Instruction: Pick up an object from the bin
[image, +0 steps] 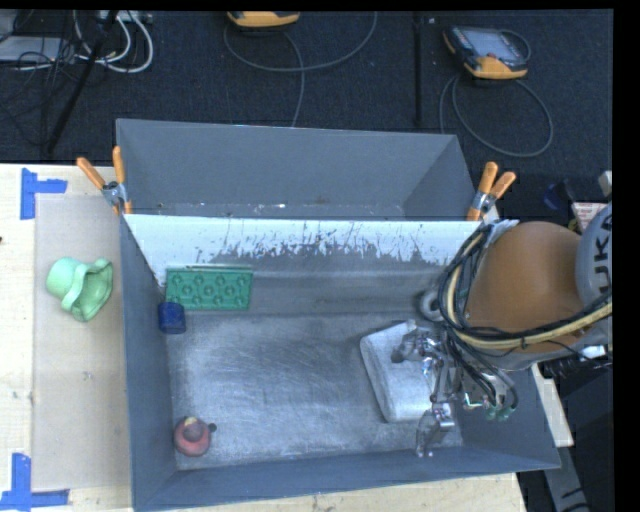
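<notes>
Just left of tool (436, 430), pale slab (392, 376)

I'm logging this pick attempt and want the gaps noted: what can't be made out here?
Camera view:
1. White block, right side: covered by the claw and the arm's cables.
2. Whether the claw touches that block: they overlap, contact unclear.
3. Small red round thing, near-left corner: too small to identify.
4. Blue piece beside the green studded plate: too small to tell shape.

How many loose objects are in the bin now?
4: green studded plate at back left, blue block below it, red toy front left, pale slab by the gripper. The arm may hide others.
</notes>
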